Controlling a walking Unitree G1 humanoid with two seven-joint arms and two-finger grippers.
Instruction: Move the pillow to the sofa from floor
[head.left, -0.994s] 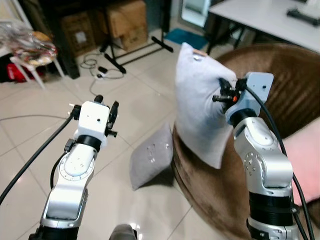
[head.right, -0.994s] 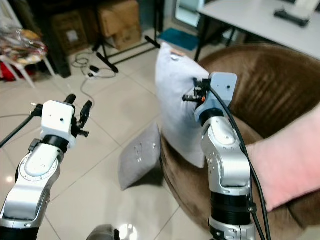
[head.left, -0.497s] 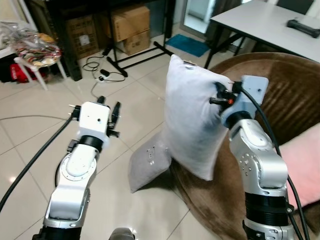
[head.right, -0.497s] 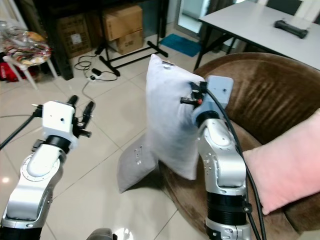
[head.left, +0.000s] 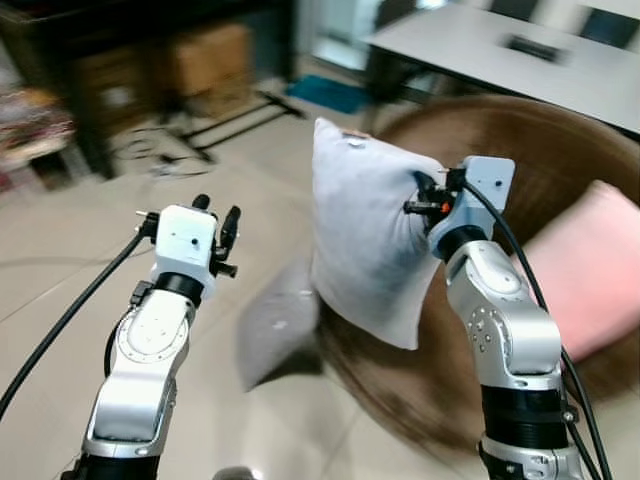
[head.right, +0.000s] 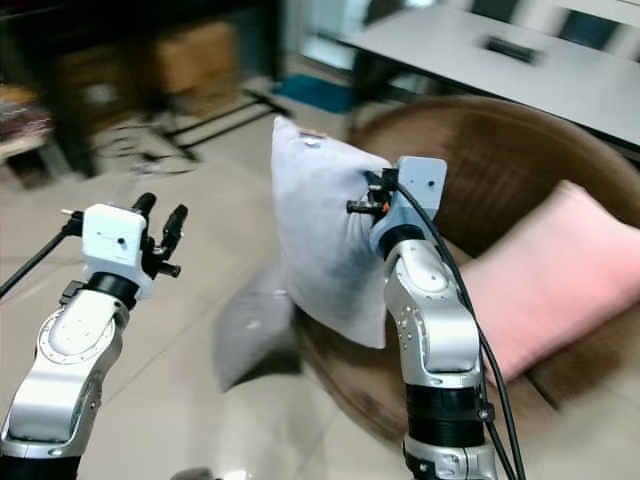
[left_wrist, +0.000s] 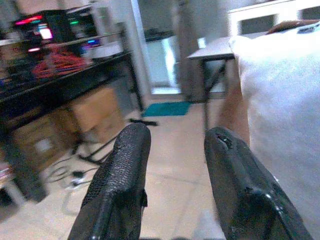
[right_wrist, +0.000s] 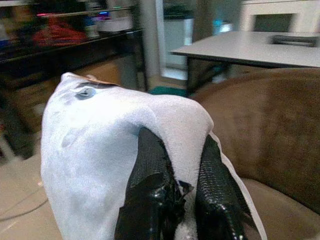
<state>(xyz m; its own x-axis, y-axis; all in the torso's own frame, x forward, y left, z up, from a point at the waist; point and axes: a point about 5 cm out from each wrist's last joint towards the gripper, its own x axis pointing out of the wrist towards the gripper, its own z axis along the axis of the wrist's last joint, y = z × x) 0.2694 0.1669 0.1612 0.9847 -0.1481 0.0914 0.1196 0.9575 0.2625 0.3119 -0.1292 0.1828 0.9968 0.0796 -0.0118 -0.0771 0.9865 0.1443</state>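
Observation:
A pale grey pillow (head.left: 368, 232) hangs upright in the air, pinched at its right edge by my right gripper (head.left: 418, 200), which is shut on it over the near rim of the round brown sofa (head.left: 560, 150). In the right wrist view the black fingers (right_wrist: 150, 165) dig into the grey pillow (right_wrist: 105, 145). A second grey pillow (head.left: 275, 325) leans on the floor against the sofa's side. My left gripper (head.left: 212, 212) is raised at the left, open and holding nothing, its two fingers (left_wrist: 125, 170) spread apart.
A pink cushion (head.left: 590, 265) rests on the sofa seat at the right. A white table (head.left: 500, 55) stands behind the sofa. Cardboard boxes (head.left: 205, 60) under a dark shelf and cables (head.left: 165, 150) on the tiled floor lie at the far left.
The whole view has swung and is blurred, so the camera moved. The held pillow stays in my right gripper, now sitting more to the left and slightly lower in view. More of the pink cushion shows.

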